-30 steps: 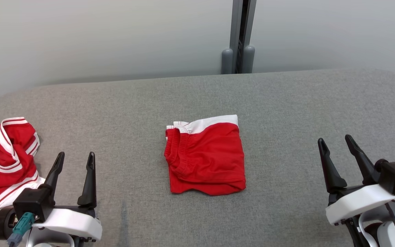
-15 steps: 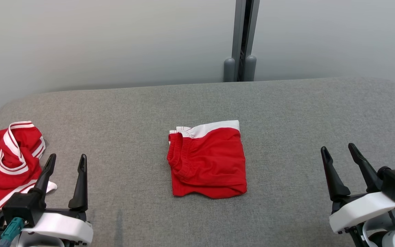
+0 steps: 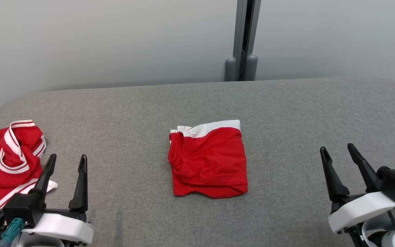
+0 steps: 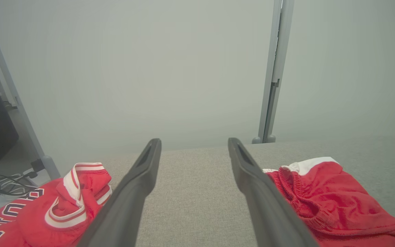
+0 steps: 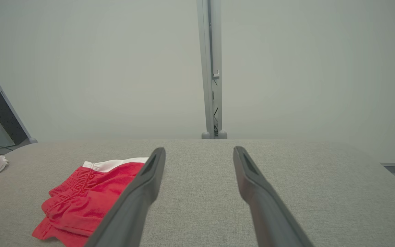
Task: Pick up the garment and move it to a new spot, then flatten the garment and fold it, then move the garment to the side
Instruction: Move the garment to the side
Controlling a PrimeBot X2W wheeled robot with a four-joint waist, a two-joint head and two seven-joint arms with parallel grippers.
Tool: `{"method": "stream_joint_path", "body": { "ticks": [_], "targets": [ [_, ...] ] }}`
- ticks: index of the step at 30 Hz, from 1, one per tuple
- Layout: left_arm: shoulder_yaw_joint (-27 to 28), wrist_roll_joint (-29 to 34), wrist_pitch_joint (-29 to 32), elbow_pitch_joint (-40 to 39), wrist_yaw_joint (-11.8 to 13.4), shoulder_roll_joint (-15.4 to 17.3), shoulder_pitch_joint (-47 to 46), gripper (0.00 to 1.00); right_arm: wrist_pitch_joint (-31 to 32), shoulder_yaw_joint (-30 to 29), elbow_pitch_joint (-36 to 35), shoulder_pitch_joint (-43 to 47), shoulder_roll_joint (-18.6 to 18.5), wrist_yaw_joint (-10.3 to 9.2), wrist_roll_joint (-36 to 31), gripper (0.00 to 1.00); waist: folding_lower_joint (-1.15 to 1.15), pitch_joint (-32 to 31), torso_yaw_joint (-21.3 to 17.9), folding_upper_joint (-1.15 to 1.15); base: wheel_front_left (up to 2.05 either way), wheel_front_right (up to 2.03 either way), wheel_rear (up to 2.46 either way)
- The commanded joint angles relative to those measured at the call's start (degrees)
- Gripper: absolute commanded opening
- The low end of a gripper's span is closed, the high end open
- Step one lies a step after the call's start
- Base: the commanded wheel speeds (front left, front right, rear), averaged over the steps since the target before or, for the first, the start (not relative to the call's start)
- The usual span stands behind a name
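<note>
Since the shorts [image 3: 208, 159] already lie as a compact folded block at the centre of the head view, on the grey bench [image 3: 286, 99], the step in hand looks like the last one: moving them to the side. Both sets of jaws stand wide open and hold nothing. The left jaws are at the lower left of the frame and the right jaws at the lower right, each well apart from the shorts.

Pick the side first. A crumpled jersey [image 3: 7, 161] sits at the left edge of the frame, just beside the left jaws, while the right half of the bench is bare. Carrying the shorts toward the right of the frame seems the safer choice.

Take care over the grip, because the fold is several layers deep. The gathered waistband [image 3: 178, 154] bunches along the block's left edge, a white band [image 3: 214, 127] runs along its top, and the bottom edge shows loose lips of cloth. If you pinch only the top layer, the stack will probably peel open as you lift.

- Bring the jaws in low and level with the bench, so that one finger slides under the whole stack.
- Consider taking both side edges at once, left jaws on the waistband side and right jaws on the smoother right edge.
- Close firmly, lift only a little, and move both arms together so the block does not sag or stretch.
- Steer the left jaws clear of the jersey as you reach in.

Set the shorts down flat before you let go.
</note>
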Motion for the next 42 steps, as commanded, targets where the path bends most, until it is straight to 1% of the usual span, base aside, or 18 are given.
{"method": "stream_joint_path", "body": {
  "ticks": [1,10,16,19,24,28,33,37,38,39,40,41,42],
  "targets": [
    [0.01,-0.24,0.09,-0.02,0.02,0.22,0.34,1.00,0.09,-0.12,-0.27,0.56,-0.12,0.00,-0.45,1.00,0.00,-0.03,0.03,0.00,0.00,0.00,0.00],
    [-0.10,-0.25,-0.06,-0.31,0.31,0.12,-0.61,1.00,0.13,-0.71,-0.15,0.75,-0.05,0.00,-0.36,1.00,0.00,0.12,0.99,0.00,0.00,0.00,0.00],
    [-0.32,0.01,-0.62,-0.96,-0.35,-0.54,-2.77,1.00,1.65,-0.48,1.22,-0.59,-0.79,0.00,-0.15,1.00,0.00,2.55,4.94,0.00,0.00,0.00,0.00],
    [-0.54,0.32,-0.98,-1.31,-0.70,-1.34,-4.13,1.00,1.74,0.03,3.04,-2.14,-1.41,0.00,0.02,1.00,0.00,4.44,7.69,0.00,0.00,0.00,0.00],
    [-1.03,1.28,-1.65,-1.39,-1.16,-3.23,-6.27,1.00,2.11,1.95,9.02,-5.03,-2.42,0.00,0.53,1.00,0.00,7.08,12.13,0.00,0.00,0.00,0.00],
    [-0.81,1.41,-1.93,-0.25,-2.64,-4.28,-8.08,1.00,1.70,3.60,14.65,-7.47,-2.74,0.00,0.86,1.00,0.00,8.85,14.92,0.00,0.00,0.00,0.00],
    [-0.32,2.22,-2.08,0.73,-4.16,-5.96,-10.09,1.00,0.90,5.37,21.41,-10.62,-2.58,0.00,2.99,1.00,0.00,10.82,17.22,0.00,0.00,0.00,0.00],
    [1.31,3.62,-2.06,0.90,-5.68,-7.64,-10.92,1.00,-0.31,8.17,27.05,-13.48,-3.25,0.00,4.58,1.00,0.00,11.89,18.31,0.00,0.00,0.00,0.00],
    [1.66,3.94,-2.07,0.97,-6.06,-7.87,-10.98,1.00,-0.62,8.41,27.92,-13.80,-3.33,0.00,4.87,0.47,0.00,11.93,18.39,0.00,0.00,0.00,0.00],
    [1.66,3.94,-2.07,0.97,-6.06,-7.87,-10.98,1.00,-0.62,8.41,27.92,-13.80,-3.33,0.00,4.87,0.47,0.00,11.93,18.39,0.00,0.00,0.00,0.00],
    [2.05,4.39,-2.06,1.03,-6.28,-8.08,-10.98,1.00,-0.77,8.69,28.79,-14.09,-3.37,0.00,5.17,0.30,0.00,11.94,18.43,0.00,0.00,0.00,0.00],
    [2.82,4.99,-2.07,1.15,-6.87,-8.59,-10.80,1.00,-1.15,9.31,29.69,-14.71,-3.52,0.00,5.49,0.00,0.00,11.90,18.34,0.00,0.00,0.00,0.00],
    [3.20,5.37,-2.07,1.18,-7.11,-8.82,-10.61,1.00,-1.40,9.60,29.88,-14.92,-3.63,0.00,5.70,0.00,0.00,11.79,18.18,0.00,0.00,0.00,0.00]
  ]
}}
